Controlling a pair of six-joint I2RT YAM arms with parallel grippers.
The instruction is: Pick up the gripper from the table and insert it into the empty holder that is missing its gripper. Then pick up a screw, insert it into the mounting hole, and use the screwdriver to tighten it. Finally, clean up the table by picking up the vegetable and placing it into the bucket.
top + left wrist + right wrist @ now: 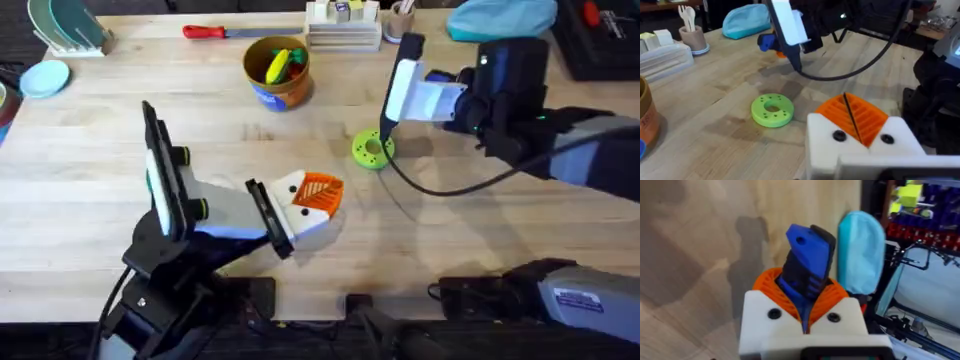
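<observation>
My right gripper point(398, 92) point(805, 305) is shut on the blue and black screwdriver point(807, 262) point(768, 42). It holds the screwdriver above the table, dark end down, just beyond a green disc point(372, 150) point(772, 110). My left gripper point(318, 192) point(852, 117) hovers low near the table's middle, its orange pads shut together, short of the disc. The tan bucket point(262, 90) point(647, 120) stands at the back centre with a yellow and green vegetable point(278, 65) inside it. The loose gripper part, the holder and the screw are out of view.
A red-handled knife point(205, 32) lies along the back edge. A white stacked tray point(343, 35), a cup of utensils point(692, 35) and a light blue bag point(500, 18) line the back right. A dish rack point(65, 25) and blue plate point(45, 77) sit back left. A black cable point(450, 185) trails from the right arm.
</observation>
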